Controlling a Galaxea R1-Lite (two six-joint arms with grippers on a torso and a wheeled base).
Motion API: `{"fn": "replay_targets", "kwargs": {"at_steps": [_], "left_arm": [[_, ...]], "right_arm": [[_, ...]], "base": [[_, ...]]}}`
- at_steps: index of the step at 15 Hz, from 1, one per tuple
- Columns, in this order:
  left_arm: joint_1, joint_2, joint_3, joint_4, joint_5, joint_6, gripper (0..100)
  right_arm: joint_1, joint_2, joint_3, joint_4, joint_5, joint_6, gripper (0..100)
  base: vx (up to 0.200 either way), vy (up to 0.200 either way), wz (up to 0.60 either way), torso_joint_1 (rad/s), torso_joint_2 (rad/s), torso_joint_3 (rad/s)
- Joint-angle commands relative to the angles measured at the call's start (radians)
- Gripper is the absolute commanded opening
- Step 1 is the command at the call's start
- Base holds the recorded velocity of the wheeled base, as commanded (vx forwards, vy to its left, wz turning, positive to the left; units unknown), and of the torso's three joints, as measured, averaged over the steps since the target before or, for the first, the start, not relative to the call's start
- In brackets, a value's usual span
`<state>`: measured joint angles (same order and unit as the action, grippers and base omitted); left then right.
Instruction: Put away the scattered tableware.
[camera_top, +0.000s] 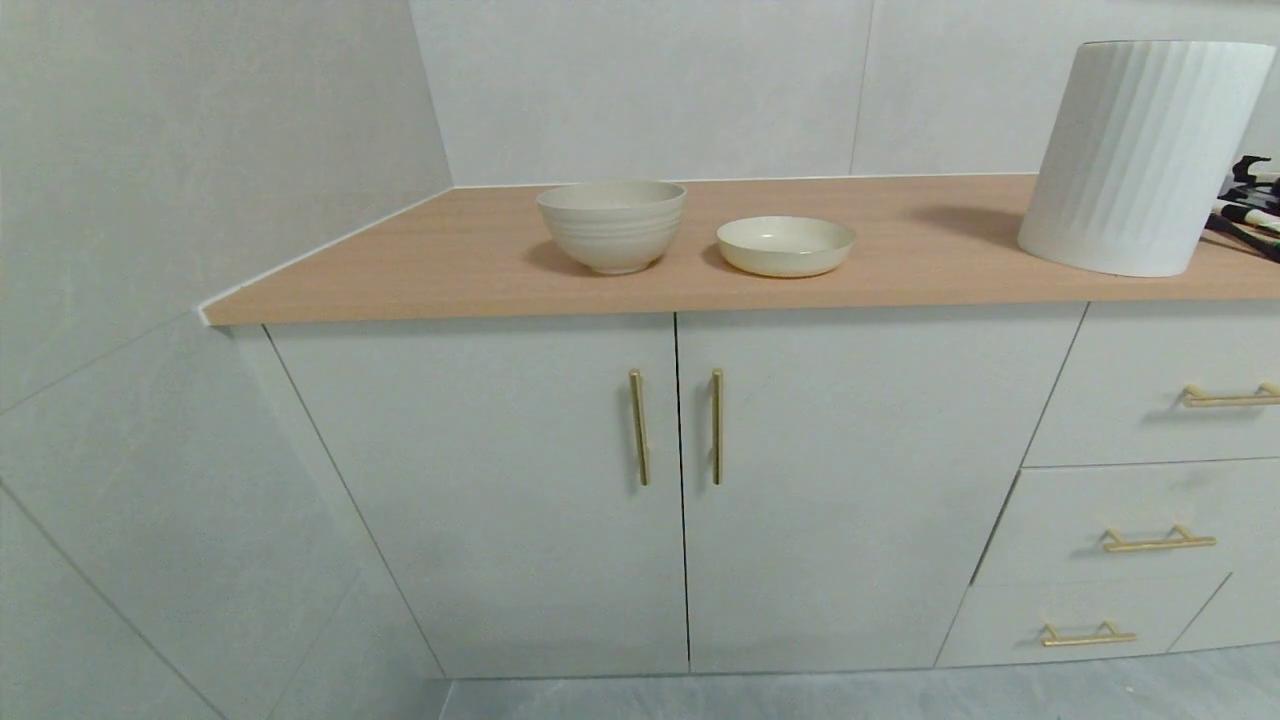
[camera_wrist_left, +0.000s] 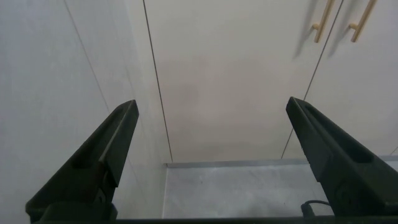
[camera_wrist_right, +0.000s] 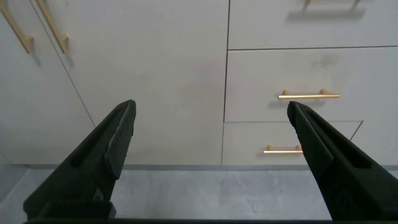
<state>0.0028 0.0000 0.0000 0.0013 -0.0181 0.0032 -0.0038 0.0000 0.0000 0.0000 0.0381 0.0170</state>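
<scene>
A deep ribbed cream bowl and a shallow cream dish stand side by side on the wooden countertop, the dish to the right. My left gripper hangs open low in front of the left cabinet door, with nothing between its fingers. My right gripper is open too, low before the right cabinet door and the drawers, and holds nothing.
Two cabinet doors with vertical gold handles are closed under the counter. A stack of drawers sits to the right. A tall white ribbed container and dark utensils occupy the counter's right end. Tiled walls close the left side.
</scene>
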Motion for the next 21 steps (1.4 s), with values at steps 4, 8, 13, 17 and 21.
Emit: {"fn": "replay_targets", "kwargs": {"at_steps": [4,8,13,17,21], "left_arm": [[0.0,0.0,0.0,0.0,0.0,0.0,100],[0.0,0.002,0.0,0.0,0.0,-0.002,100],[0.0,0.0,0.0,0.0,0.0,-0.002,100],[0.0,0.0,0.0,0.0,0.0,-0.002,100],[0.0,0.0,0.0,0.0,0.0,-0.002,100]], "right_arm": [[0.001,0.0,0.0,0.0,0.0,0.0,100],[-0.001,0.0,0.0,0.0,0.0,-0.002,100],[-0.001,0.0,0.0,0.0,-0.001,0.0,100],[-0.001,0.002,0.0,0.0,0.0,-0.002,100],[-0.001,0.002,0.0,0.002,0.0,-0.002,100]], "base": [[-0.1,0.0,0.0,0.001,0.0,0.001],[-0.05,0.0,0.0,0.002,0.0,0.001],[0.0,0.0,0.36,0.0,0.0,0.002],[0.0,0.0,0.0,0.0,0.0,0.0],[0.0,0.0,0.0,0.0,0.0,0.0]]}}
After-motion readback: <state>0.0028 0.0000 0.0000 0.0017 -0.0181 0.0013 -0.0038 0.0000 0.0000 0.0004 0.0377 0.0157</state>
